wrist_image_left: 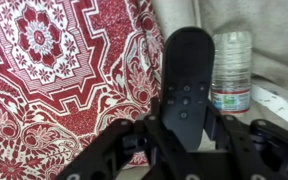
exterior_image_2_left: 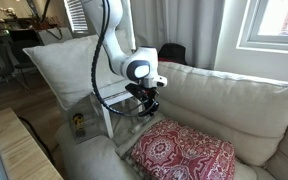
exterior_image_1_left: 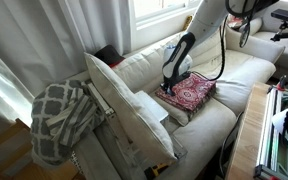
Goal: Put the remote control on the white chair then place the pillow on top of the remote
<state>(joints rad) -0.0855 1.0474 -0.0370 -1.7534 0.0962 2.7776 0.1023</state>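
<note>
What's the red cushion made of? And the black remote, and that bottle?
The red cushion looks like soft cloth: its surface is matte, with a white pattern that is printed or woven in. The remote looks like smooth black plastic, with a dull sheen and small round buttons. The bottle seems to be clear plastic: it is see-through and has a label that may be paper.

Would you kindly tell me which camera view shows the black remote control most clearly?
The wrist view: the slim black plastic remote control fills the centre, buttons visible, held by the end effector. In both exterior views it is too small and dark to make out.
</note>
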